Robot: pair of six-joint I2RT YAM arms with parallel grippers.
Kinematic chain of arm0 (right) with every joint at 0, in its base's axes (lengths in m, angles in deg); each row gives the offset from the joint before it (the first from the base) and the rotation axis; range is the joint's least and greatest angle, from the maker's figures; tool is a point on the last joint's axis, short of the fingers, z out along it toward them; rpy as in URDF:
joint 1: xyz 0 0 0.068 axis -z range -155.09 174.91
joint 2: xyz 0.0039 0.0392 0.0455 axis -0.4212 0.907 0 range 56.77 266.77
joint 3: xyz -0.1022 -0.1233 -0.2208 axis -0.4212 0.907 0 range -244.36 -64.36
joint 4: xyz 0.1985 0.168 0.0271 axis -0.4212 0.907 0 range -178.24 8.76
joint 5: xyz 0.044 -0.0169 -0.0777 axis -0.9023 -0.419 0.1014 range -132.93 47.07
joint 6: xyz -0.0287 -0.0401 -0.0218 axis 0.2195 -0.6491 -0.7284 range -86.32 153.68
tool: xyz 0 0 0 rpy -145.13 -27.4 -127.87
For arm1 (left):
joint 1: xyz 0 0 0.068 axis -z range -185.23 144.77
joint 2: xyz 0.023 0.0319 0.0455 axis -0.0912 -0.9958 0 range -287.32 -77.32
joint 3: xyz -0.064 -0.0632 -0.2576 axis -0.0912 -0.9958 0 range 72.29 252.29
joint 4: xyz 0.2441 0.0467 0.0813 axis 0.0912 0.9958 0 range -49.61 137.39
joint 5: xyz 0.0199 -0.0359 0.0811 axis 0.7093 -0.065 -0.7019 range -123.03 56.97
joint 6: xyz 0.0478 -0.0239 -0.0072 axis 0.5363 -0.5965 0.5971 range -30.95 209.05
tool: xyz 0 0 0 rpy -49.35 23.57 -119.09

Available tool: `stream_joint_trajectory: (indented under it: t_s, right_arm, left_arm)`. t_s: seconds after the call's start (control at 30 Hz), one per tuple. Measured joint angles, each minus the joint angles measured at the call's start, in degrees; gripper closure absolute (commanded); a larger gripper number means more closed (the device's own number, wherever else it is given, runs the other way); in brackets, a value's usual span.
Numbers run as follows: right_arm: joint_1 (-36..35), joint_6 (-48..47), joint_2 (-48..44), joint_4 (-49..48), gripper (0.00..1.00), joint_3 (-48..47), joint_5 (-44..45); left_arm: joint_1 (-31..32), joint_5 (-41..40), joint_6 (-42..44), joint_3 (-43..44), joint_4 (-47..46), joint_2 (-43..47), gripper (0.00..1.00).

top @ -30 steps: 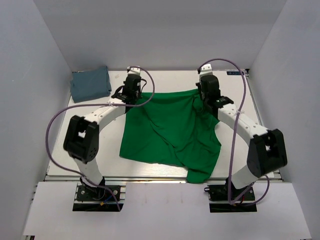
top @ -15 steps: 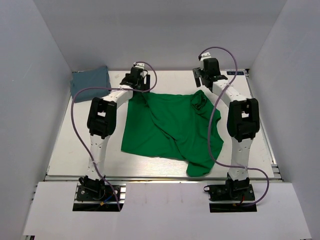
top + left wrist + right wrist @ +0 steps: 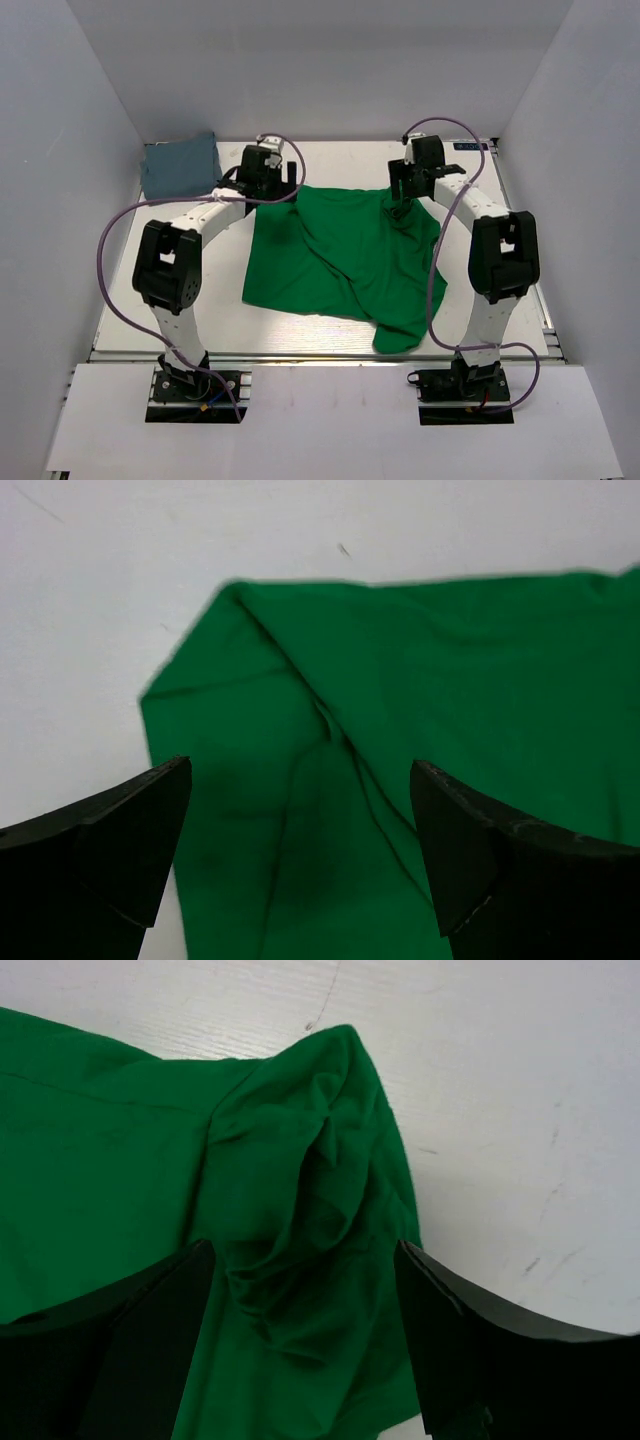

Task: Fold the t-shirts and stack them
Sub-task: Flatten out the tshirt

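The bright green t-shirt (image 3: 340,255) lies spread and creased on the white table (image 3: 180,290), one end hanging toward the near edge. My left gripper (image 3: 263,192) hovers open over its far left corner (image 3: 240,670), nothing between the fingers (image 3: 110,860). Above the bunched far right corner (image 3: 320,1150) my right gripper (image 3: 404,196) stands open too, its fingers (image 3: 480,1340) straddling the crumpled cloth without holding it. The slate grey-blue t-shirt (image 3: 180,166) sits folded at the far left corner of the table.
White walls enclose the table on the left, back and right. The arms' purple cables (image 3: 115,250) loop above the table on both sides. Bare table shows left and right of the green shirt.
Both grippers were shut on the green shirt's far corners and have let go. The arms reached further back, then drew slightly nearer; the shirt's far edge now rests on the table.
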Motion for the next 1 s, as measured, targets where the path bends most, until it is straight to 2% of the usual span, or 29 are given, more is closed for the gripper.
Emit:
stream_joint_trajectory:
  t_s: [0.2,0.3,0.37,0.4,0.43,0.47,0.73,1.0]
  right_arm:
    - [0.02,2.95,4.37,0.85,0.33,-1.14,-3.06]
    - [0.02,3.8,7.32,0.98,0.44,-3.04,-3.52]
    - [0.02,4.22,8.44,1.01,0.63,-3.34,-3.69]
    - [0.02,4.5,8.9,1.11,0.83,-3.39,-3.82]
    - [0.02,4.55,9.29,1.22,0.98,-3.5,-4.02]
    - [0.02,4.92,9.6,1.33,1.0,-3.63,-4.37]
    - [0.28,6.6,9.99,2.6,1.0,-7.54,-3.28]
    - [3.72,6.88,12.96,5.55,1.0,-21.94,0.26]
  left_arm:
    - [0.63,7.72,-1.88,-8.81,-0.44,0.15,0.0]
    - [0.63,10.69,-3.06,-10.82,-0.42,-0.17,0.0]
    - [0.63,12.66,-3.67,-11.85,-1.53,-0.31,0.0]
    - [0.63,13.55,-3.91,-12.39,-2.16,-0.33,0.0]
    - [0.63,14.1,-4.09,-12.85,-2.67,-0.33,0.0]
    - [0.63,14.69,-4.35,-13.38,-3.26,-0.39,0.0]
    - [0.63,16.22,-5.11,-14.58,-5.38,-1.49,0.0]
    - [0.63,14.99,-5.18,-14.58,-5.9,-1.86,0.0]
